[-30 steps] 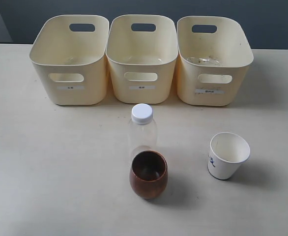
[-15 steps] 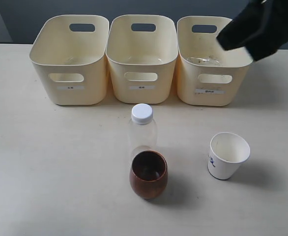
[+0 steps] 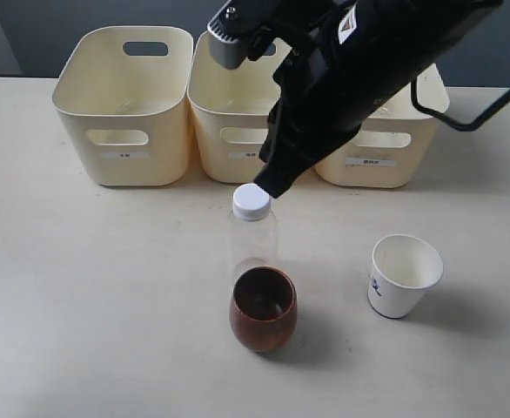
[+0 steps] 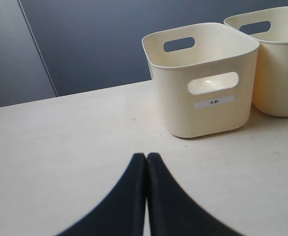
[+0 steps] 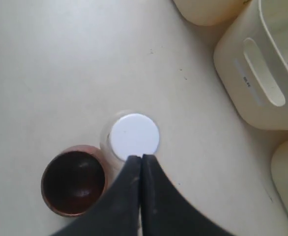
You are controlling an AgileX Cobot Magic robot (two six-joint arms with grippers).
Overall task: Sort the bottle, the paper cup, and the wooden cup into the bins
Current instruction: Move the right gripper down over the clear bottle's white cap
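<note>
The left fingers are pressed together, empty, well above the counter. The right fingers, also pressed together, hover just above the bottle. Descending like that, they would likely knock it onto the wooden cup touching its near side. The paper cup stands well apart, rightward.

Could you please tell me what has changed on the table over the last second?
The right gripper has swung in from the upper right and now hangs just above the bottle, jaws shut, holding nothing. The bottle, wooden cup, paper cup and bins have not moved.
</note>
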